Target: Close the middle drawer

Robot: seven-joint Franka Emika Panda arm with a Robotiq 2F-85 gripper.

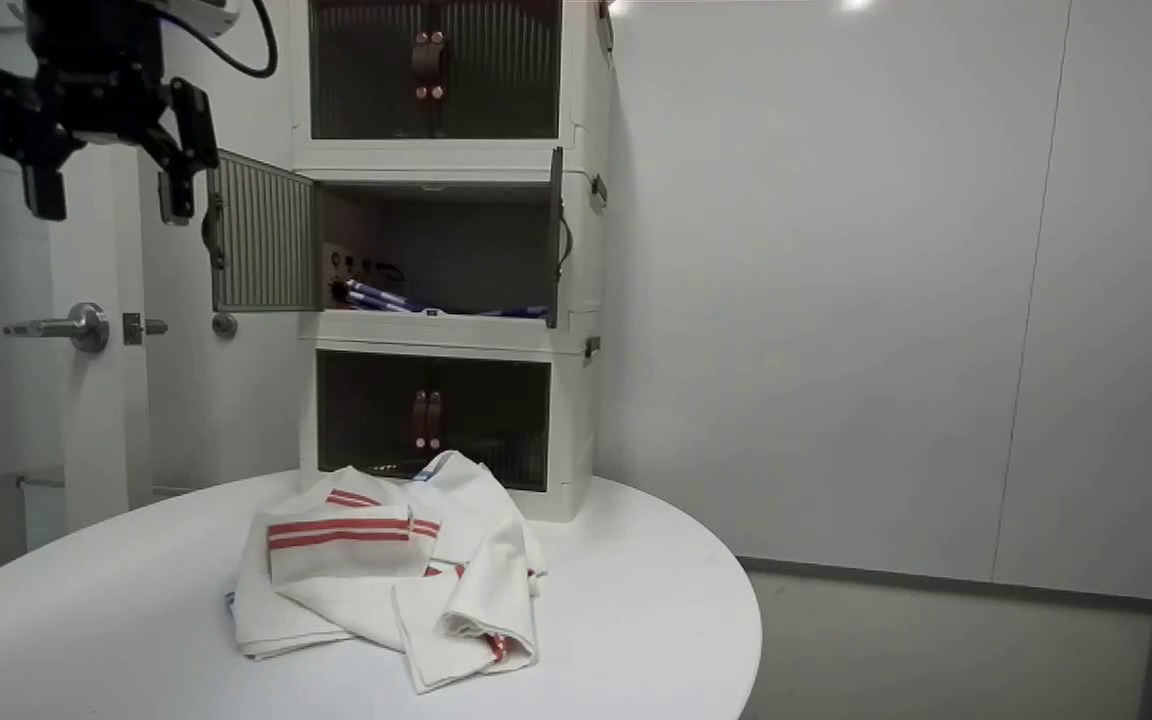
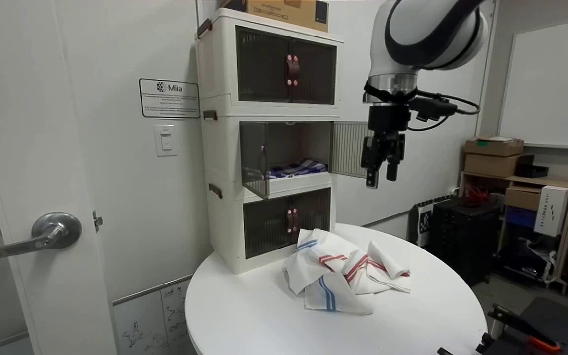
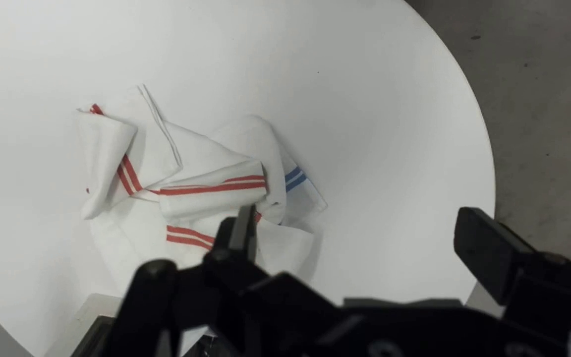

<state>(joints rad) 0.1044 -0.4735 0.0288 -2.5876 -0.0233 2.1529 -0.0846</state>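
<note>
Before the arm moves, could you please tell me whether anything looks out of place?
Yes: the middle drawer has both doors standing open, while the top tier and bottom tier are shut. Also, the striped white cloth lies crumpled on the table, not folded.

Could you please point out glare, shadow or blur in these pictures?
In an exterior view, glare shows high on the wall and the middle drawer looks dim inside; in the wrist view, the gripper looks dark and slightly blurred, and shadow edges the towels.
</note>
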